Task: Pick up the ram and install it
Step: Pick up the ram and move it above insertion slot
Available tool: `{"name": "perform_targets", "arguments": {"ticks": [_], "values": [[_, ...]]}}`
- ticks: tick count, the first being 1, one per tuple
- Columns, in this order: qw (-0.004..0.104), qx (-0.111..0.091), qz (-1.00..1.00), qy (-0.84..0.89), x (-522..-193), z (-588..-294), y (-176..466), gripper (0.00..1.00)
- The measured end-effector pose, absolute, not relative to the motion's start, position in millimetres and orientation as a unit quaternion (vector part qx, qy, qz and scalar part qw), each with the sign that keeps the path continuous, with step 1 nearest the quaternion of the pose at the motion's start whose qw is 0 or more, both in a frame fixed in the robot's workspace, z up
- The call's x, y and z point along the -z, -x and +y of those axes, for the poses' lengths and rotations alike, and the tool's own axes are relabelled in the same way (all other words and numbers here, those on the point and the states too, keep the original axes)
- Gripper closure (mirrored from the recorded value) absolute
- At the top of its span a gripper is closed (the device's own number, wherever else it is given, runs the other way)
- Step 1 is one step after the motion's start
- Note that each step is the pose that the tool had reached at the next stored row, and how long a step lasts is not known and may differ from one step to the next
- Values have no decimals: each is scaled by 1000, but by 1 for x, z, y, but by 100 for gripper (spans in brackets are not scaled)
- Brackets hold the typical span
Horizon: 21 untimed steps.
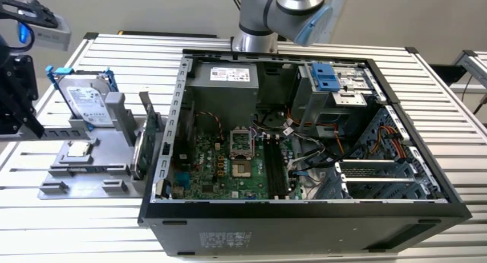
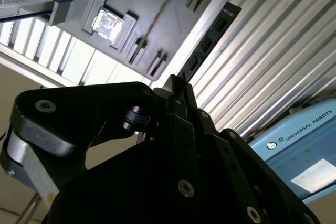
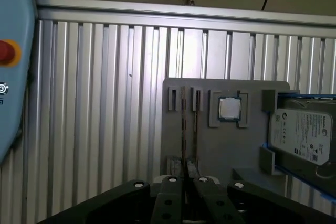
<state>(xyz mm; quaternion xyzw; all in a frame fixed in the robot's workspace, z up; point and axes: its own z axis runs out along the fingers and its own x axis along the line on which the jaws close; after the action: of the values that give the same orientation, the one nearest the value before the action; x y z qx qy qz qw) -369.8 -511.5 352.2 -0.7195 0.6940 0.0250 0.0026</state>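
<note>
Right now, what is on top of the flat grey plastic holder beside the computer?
A small square silver chip, a silver hard drive in a blue frame and an upright green card. Whatever lies beneath the drive is covered.

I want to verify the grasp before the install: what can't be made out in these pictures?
- Second wrist view: the gripped end of the ram is hidden behind the gripper, so grip depth is unclear.
- Exterior view: the gripper is cut off at the picture's left edge; the memory slots are too small to judge their latches.
- First wrist view: the hard drive is cut off by the picture's edge.
</note>
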Motion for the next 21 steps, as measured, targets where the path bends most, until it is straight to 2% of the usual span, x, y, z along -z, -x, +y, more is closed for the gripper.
{"name": "perform_targets", "arguments": {"ticks": [21], "values": [[3,-25,694,720,-370,-512,370,100]]}}
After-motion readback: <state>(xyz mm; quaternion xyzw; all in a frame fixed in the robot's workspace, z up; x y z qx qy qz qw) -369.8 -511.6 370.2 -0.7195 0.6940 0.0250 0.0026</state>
